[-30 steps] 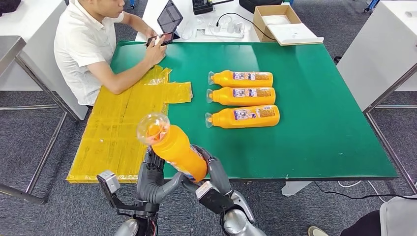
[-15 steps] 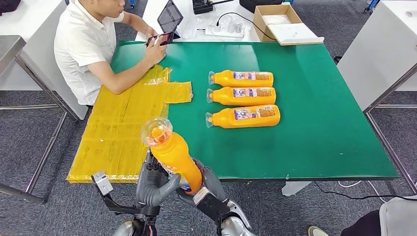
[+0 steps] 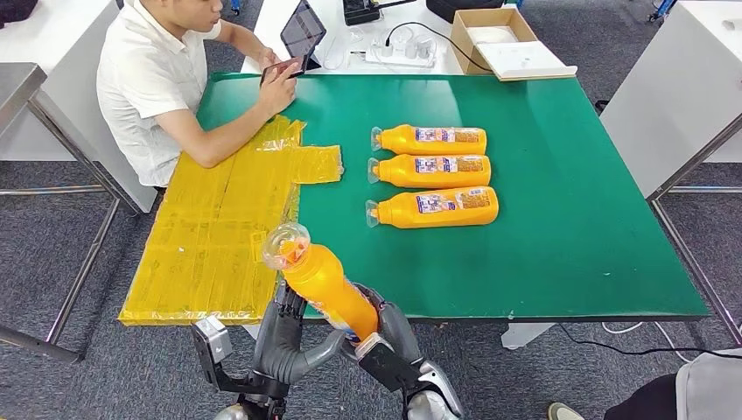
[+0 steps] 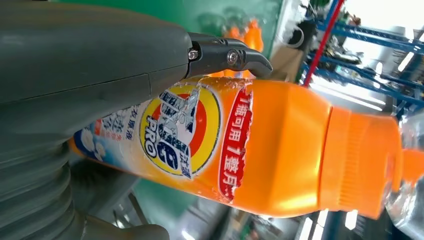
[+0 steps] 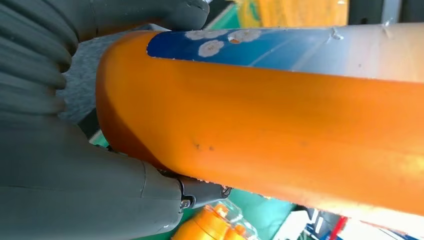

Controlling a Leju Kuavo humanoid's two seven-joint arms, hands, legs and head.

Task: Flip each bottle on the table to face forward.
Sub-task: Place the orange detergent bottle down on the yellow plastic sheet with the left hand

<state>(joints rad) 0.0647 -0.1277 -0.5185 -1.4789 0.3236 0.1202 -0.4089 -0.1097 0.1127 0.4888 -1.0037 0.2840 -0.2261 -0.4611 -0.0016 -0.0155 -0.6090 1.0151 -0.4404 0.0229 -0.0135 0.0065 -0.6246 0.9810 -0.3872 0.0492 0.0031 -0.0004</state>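
Observation:
I hold an orange bottle (image 3: 328,285) with a clear cap in the air, just off the table's near edge, cap pointing up and away. My open left hand (image 3: 282,337) props its lower body from the left, and my right hand (image 3: 391,337) grips it from the right. The left wrist view has the bottle's (image 4: 260,145) printed label turned to that camera. In the right wrist view the bottle's (image 5: 280,125) plain orange side lies against my fingers. Three more orange bottles lie in a row on the green table (image 3: 560,219): far (image 3: 430,138), middle (image 3: 430,170), near (image 3: 435,206), caps to the left.
A yellow taped sheet (image 3: 219,236) covers the table's left part. A person (image 3: 157,79) sits at the far left corner, holding a phone (image 3: 284,69), forearm on the sheet. A cardboard box (image 3: 503,39) and a power strip (image 3: 398,52) stand beyond the far edge.
The bottle and both hands have moved right and lower in the view, and the bottle tilts more. The three lying bottles have not moved.

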